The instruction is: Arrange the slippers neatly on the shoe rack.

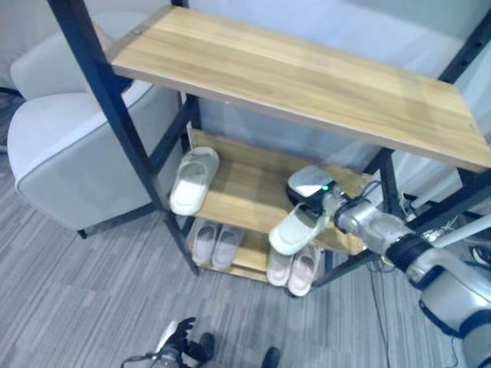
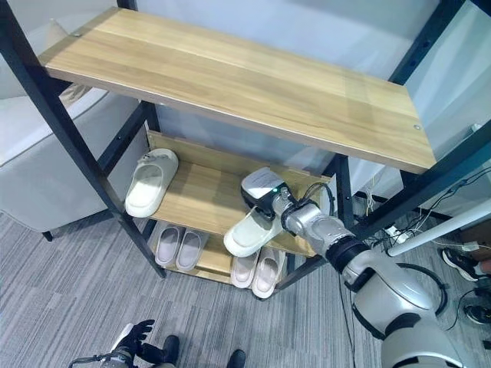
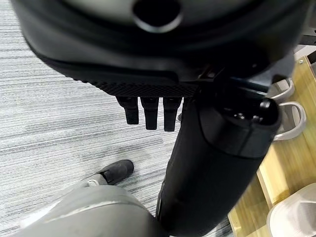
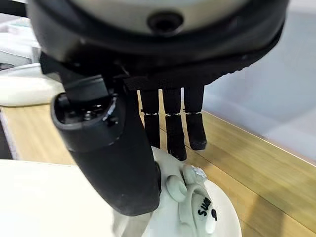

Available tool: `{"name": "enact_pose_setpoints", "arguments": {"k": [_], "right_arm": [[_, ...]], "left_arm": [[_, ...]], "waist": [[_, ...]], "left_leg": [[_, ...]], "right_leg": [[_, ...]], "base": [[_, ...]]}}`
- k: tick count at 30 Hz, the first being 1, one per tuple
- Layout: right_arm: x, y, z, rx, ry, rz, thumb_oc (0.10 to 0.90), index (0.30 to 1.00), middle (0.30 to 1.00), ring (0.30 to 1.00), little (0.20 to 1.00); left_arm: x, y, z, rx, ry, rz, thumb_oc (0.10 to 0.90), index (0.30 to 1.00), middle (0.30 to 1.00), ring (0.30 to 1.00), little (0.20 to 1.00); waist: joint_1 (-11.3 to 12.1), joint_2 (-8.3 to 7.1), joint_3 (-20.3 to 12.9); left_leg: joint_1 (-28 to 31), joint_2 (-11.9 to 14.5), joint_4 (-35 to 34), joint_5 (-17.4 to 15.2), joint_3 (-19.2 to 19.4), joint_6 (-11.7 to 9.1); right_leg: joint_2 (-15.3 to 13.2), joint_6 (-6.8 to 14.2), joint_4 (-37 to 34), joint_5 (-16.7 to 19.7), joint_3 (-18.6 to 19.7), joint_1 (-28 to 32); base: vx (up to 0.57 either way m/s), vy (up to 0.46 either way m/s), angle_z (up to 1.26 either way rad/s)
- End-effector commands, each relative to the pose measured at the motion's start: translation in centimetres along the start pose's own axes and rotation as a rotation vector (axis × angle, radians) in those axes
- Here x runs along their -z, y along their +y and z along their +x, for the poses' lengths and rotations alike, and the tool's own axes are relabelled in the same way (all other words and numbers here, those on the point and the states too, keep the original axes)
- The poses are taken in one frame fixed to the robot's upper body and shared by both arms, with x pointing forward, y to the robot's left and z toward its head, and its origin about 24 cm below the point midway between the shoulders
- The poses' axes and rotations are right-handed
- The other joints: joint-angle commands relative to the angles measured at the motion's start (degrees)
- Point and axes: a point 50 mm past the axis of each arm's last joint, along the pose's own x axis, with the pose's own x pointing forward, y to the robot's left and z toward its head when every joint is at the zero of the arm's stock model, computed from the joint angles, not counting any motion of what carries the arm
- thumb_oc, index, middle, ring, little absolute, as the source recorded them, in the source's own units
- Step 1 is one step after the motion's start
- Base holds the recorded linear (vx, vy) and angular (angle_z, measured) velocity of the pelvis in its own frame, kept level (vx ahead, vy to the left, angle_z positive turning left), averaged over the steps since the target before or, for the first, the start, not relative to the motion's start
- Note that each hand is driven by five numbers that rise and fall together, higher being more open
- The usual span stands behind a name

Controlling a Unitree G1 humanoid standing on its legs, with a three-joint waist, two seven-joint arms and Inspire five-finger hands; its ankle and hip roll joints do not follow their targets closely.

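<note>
The right hand [image 2: 265, 201] reaches in over the middle shelf [image 2: 203, 195] of the shoe rack [image 2: 230, 73], its thumb and fingers [image 4: 170, 123] pinched on a cream slipper [image 2: 249, 231]. That slipper sits under and in front of the hand, at the shelf's front edge on its right part, its toe jutting out past the edge. At the left end of the same shelf lies a second cream slipper [image 2: 149, 182], well apart from the held one. On the shelf below, a pinkish pair [image 2: 178, 248] lies toward the left and another pair [image 2: 257, 272] lies beneath the held slipper. The rack's top shelf is bare wood. Left of the rack stands a grey armchair [image 1: 69, 161]. The left hand [image 1: 178, 337] hangs low over the grey carpet [image 1: 84, 291] in front of the rack, fingers [image 3: 150, 112] loosely extended, holding nothing.
</note>
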Motion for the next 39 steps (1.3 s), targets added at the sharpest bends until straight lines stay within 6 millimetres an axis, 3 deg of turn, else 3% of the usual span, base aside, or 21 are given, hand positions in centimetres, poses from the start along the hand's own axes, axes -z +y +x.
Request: {"name": "enact_pose_setpoints", "arguments": {"k": [1,4,9,15,26,27,28,29,30,39], "right_arm": [[1.6,-7.4,1.0,0.287,0.038,0.014,0.400,0.300,0.300,0.300,0.300],[0.8,-9.2,1.7,0.347,0.014,0.012,0.400,0.300,0.300,0.300,0.300],[0.6,-10.4,2.1,0.389,0.009,-0.008,0.400,0.300,0.300,0.300,0.300],[2.8,-12.0,2.0,0.432,0.097,-0.088,0.400,0.300,0.300,0.300,0.300],[5.6,-13.7,0.9,0.505,0.210,-0.149,0.400,0.300,0.300,0.300,0.300],[5.8,-13.9,0.9,0.511,0.223,-0.150,0.411,0.316,0.316,0.316,0.316],[5.8,-14.0,0.9,0.514,0.225,-0.149,0.580,0.571,0.571,0.571,0.571],[5.8,-14.2,0.9,0.521,0.226,-0.149,0.580,0.571,0.571,0.571,0.571],[5.8,-14.3,0.9,0.527,0.225,-0.149,0.800,0.900,0.900,0.900,0.900],[5.2,-14.8,0.2,0.585,0.179,-0.146,0.800,0.900,0.900,0.900,0.900]], "left_arm": [[-1.3,-1.9,-0.1,0.041,-0.055,0.014,0.800,0.900,0.900,0.900,0.900],[-1.2,-1.6,-0.1,0.031,-0.063,0.019,0.800,0.900,0.900,0.900,0.900],[-1.3,-1.2,0.0,0.015,-0.071,0.019,0.800,0.900,0.900,0.900,0.900],[-1.7,-0.4,0.2,-0.013,-0.093,0.033,0.800,0.900,0.900,0.900,0.900],[-2.5,-0.2,0.4,-0.025,-0.122,0.045,0.800,0.900,0.900,0.900,0.900],[-3.0,-0.2,0.5,-0.028,-0.133,0.044,0.800,0.900,0.900,0.900,0.900],[-3.2,-0.2,0.5,-0.029,-0.137,0.043,0.800,0.900,0.900,0.900,0.900],[-3.2,-0.2,0.5,-0.030,-0.139,0.042,0.800,0.900,0.900,0.900,0.900],[-3.4,-0.2,0.6,-0.031,-0.143,0.040,0.800,0.900,0.900,0.900,0.900],[-3.5,-0.7,0.5,-0.024,-0.149,0.037,0.800,0.900,0.900,0.900,0.900]], "waist": [[1.82,-0.70,-0.45],[2.77,-0.75,-0.13],[3.65,-0.81,0.32],[5.95,-0.84,1.16],[7.33,-0.30,1.81],[7.58,-0.26,1.87],[7.60,-0.23,1.86],[7.63,-0.19,1.85],[7.60,-0.14,1.85],[6.56,0.52,1.55]], "left_leg": [[2.32,-0.40,-0.44,-6.29,1.34,-0.08],[1.88,-0.44,-0.44,-6.04,0.91,-0.10],[1.20,-0.58,-0.44,-5.67,0.43,-0.08],[-1.74,-0.92,-0.44,-4.47,-1.64,-0.53],[-4.47,-1.49,-0.44,-3.49,-3.76,-0.92],[-4.66,-1.64,-0.44,-3.47,-3.99,-0.95],[-4.80,-1.72,-0.44,-3.43,-4.13,-1.00],[-4.85,-1.76,-0.44,-3.43,-4.17,-1.01],[-4.95,-1.82,-0.44,-3.42,-4.28,-1.03],[-4.23,-1.80,-0.44,-3.79,-4.14,-0.98]], "right_leg": [[-6.22,7.98,0.03,-3.18,1.69,2.49],[-6.26,7.89,0.07,-3.14,1.34,2.42],[-6.22,7.85,0.13,-3.13,0.83,2.16],[-6.52,7.90,0.17,-3.01,-1.36,1.09],[-7.12,7.92,0.33,-2.89,-3.75,0.14],[-7.15,7.90,0.33,-2.93,-4.08,0.09],[-7.16,7.88,0.34,-2.98,-4.23,0.09],[-7.17,7.87,0.34,-2.99,-4.32,0.10],[-7.17,7.87,0.37,-3.00,-4.41,0.12],[-7.34,7.78,0.44,-3.08,-4.32,0.36]], "base": [[0.00,0.000,0.00],[0.00,-0.002,0.01],[0.00,-0.009,0.08],[0.00,-0.016,0.21],[0.01,-0.001,0.14],[0.02,-0.004,0.19],[0.03,-0.005,0.15],[0.01,-0.003,0.11],[0.01,-0.001,0.06],[0.00,0.001,0.01]]}}
